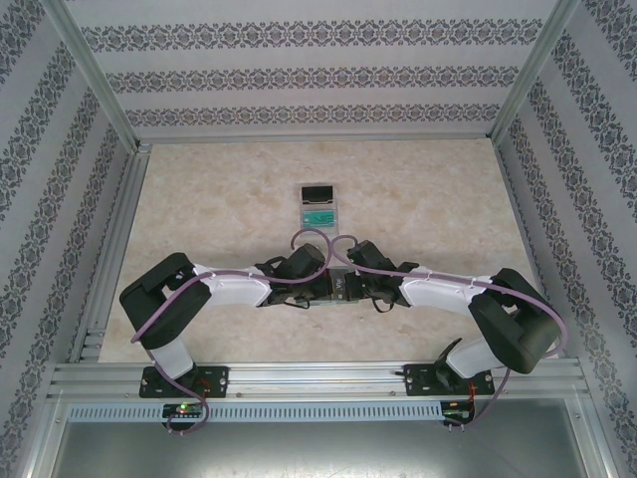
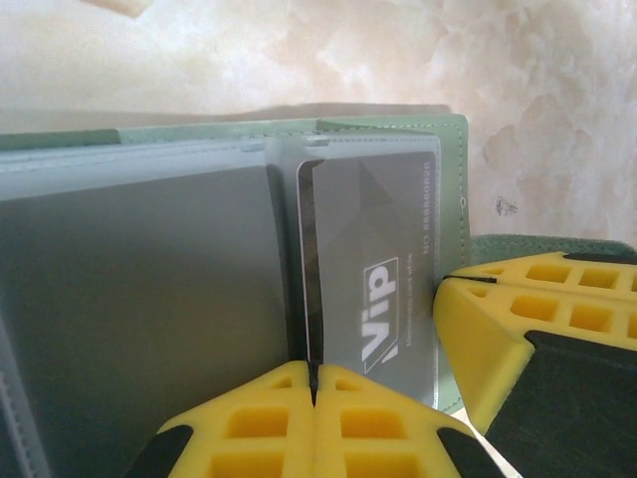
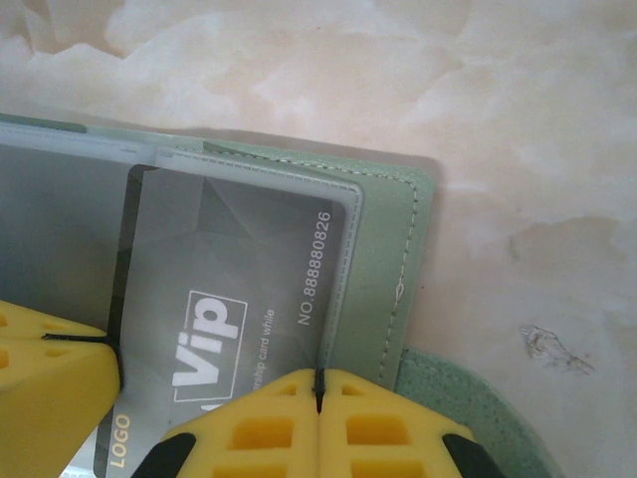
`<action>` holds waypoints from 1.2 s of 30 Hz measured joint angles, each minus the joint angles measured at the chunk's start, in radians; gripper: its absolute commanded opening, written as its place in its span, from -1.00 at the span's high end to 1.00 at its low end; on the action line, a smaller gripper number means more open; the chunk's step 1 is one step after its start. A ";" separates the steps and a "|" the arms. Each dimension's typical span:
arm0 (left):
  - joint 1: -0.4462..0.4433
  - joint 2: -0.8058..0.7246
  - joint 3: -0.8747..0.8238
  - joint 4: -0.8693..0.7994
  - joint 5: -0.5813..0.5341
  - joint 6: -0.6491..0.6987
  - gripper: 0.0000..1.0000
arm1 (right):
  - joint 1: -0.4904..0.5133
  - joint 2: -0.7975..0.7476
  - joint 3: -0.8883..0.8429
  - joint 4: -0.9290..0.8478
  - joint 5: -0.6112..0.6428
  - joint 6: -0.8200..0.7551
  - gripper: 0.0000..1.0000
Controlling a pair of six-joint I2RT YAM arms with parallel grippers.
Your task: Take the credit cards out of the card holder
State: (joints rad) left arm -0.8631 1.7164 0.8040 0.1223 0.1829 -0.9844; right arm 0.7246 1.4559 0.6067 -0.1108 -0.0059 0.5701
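So: both jaws clenched over the open card holder

Your left gripper [image 2: 314,376] has its yellow fingers pressed tight together. A thin dark edge runs into their seam, but you cannot tell whether it is nipped. Your right gripper [image 3: 318,378] is squeezed closed too, its tips at the pocket's rim, with any hold hidden.

From above, both wrists cover most of the card holder [image 3: 390,249]. It lies open on the table [image 1: 219,199] between the arms, in the near half.

You can count one card in its pockets, the Vip card [image 3: 249,299]. It is dark grey under frosted plastic, with white lettering, and is partly cut off. The holder is sage green with pale stitching.

Farther back, well apart, one pale grey tray [image 1: 302,206] holds a black card [image 1: 320,190] and a teal card [image 1: 318,214], their marks too small to read.
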 measured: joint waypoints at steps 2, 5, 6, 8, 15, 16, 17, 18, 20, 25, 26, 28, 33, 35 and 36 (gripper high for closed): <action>0.002 -0.001 -0.004 0.006 0.003 0.000 1.00 | 0.000 0.000 0.000 0.000 0.000 0.000 1.00; 0.006 -0.007 -0.013 0.018 0.008 0.000 1.00 | -0.001 0.001 0.000 0.000 0.000 0.002 1.00; 0.008 -0.011 -0.017 0.019 0.011 0.000 1.00 | -0.001 0.001 0.000 0.000 0.000 0.003 1.00; 0.015 -0.024 -0.029 0.020 0.016 0.000 1.00 | -0.003 0.001 0.000 0.000 -0.001 0.003 1.00; 0.041 -0.053 -0.066 0.023 0.027 0.000 1.00 | -0.003 0.003 0.000 0.003 0.000 0.003 1.00; 0.045 -0.058 -0.072 0.025 0.027 0.000 1.00 | -0.003 0.004 0.000 0.006 0.000 0.003 1.00; 0.048 -0.063 -0.076 0.025 0.029 0.000 1.00 | -0.003 0.006 0.000 0.010 0.000 0.003 1.00; 0.051 -0.068 -0.080 0.026 0.030 0.000 1.00 | -0.003 0.006 0.000 0.011 0.000 0.003 1.00; 0.056 -0.079 -0.090 0.025 0.030 0.000 1.00 | -0.003 0.006 0.000 0.012 0.000 0.003 1.00; 0.067 -0.134 -0.113 0.014 0.029 0.001 1.00 | -0.003 0.006 0.000 0.012 0.000 0.003 1.00; 0.071 -0.151 -0.117 0.009 0.030 0.003 1.00 | -0.003 0.006 0.000 0.012 0.000 0.003 1.00; 0.077 -0.187 -0.124 -0.003 0.029 0.008 1.00 | -0.003 0.006 0.000 0.012 0.000 0.003 1.00; 0.083 -0.262 -0.145 -0.031 0.021 0.012 1.00 | -0.003 0.004 -0.001 0.013 0.000 0.003 1.00; 0.085 -0.291 -0.152 -0.052 0.016 0.015 1.00 | -0.003 -0.003 -0.008 0.019 0.000 0.003 1.00; 0.086 -0.303 -0.153 -0.062 0.014 0.018 1.00 | -0.003 -0.008 -0.011 0.018 0.000 0.003 1.00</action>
State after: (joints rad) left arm -0.7773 1.4136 0.6510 0.0601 0.1967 -0.9665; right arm 0.7219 1.4475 0.5953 -0.0925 -0.0063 0.5732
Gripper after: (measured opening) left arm 0.057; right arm 0.060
